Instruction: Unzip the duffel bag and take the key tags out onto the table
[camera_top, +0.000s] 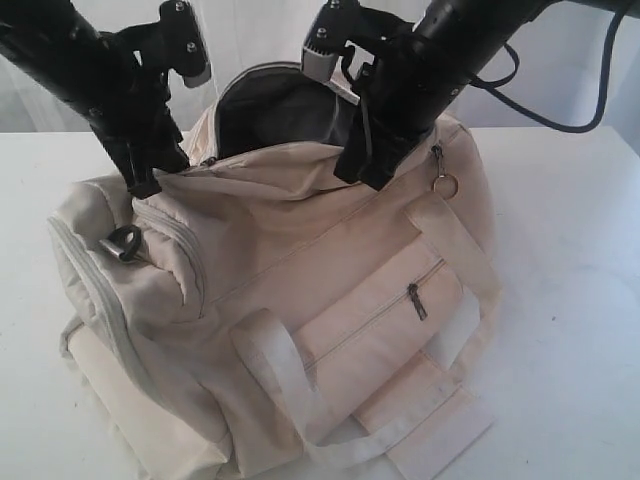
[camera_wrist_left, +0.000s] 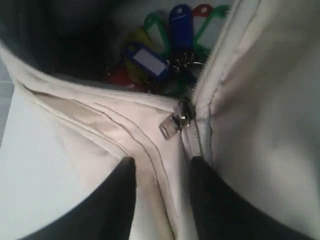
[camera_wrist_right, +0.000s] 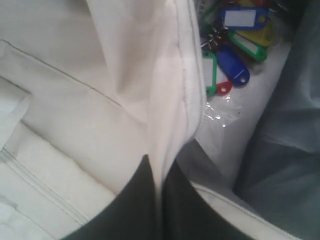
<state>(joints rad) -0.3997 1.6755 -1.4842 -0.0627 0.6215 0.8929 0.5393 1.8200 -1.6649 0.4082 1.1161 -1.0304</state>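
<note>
**Bag open, tags inside it**

The table (camera_top: 570, 300) is a broad white top, and the duffel bag (camera_top: 300, 270) lies across the middle of it. The bag is cream fabric with its top zip undone, so the mouth gapes and shows dark grey lining. A pale webbing handle (camera_top: 285, 375) loops over the near side, above a flap that lies flat on the table.

Both black arms come down from the back. The left gripper (camera_top: 148, 180) meets the bag at its left end, just above a black D-ring (camera_top: 125, 240). In the left wrist view its two dark fingers (camera_wrist_left: 115, 200) stand apart, with the seam and the end of the zip track between them. The right gripper (camera_top: 365, 172) is at the near lip of the opening. The right wrist view shows its jaws drawn together on a fold of that cream edge, pinching it.

The key tags (camera_wrist_left: 160, 55) are inside the bag, at the bottom of the open compartment. They make a loose bunch of blue, green, red and yellow tags (camera_wrist_right: 235, 55) resting on a pale surface.

A small metal zipper pull (camera_wrist_left: 172, 126) sits at the end of the zip, just ahead of the left fingers.
</note>
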